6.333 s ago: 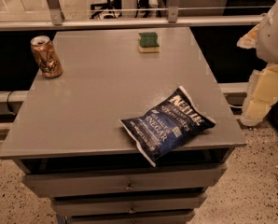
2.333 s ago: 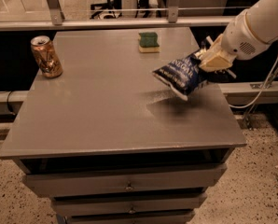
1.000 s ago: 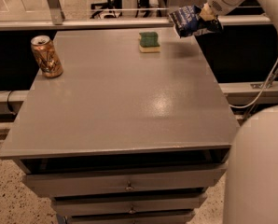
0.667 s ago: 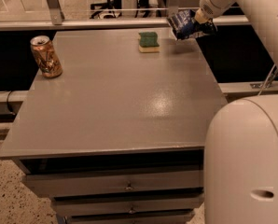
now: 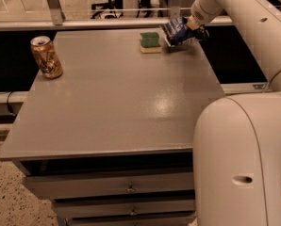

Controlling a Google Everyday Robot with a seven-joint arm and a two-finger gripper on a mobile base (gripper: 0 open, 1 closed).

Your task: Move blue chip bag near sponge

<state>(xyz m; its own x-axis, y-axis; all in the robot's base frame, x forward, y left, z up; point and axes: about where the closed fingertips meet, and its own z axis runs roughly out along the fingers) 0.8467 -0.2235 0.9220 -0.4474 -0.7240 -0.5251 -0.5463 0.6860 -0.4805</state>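
One gripper [image 5: 190, 28], at the end of the white arm [image 5: 242, 145], sits just right of the sponge [image 5: 150, 41], over the table's far edge. Jaws closed on the blue chip bag [image 5: 174, 32], gripping its right end. Bag is tilted, just beside the sponge on its right, small gap between them. Can't tell if its lower edge meets the table [image 5: 117, 102]. Copper can [image 5: 46, 56] stands upright well left of the sponge, near the table's left edge. Drawers [image 5: 112, 188] sit under the tabletop, front side, far from the sponge.
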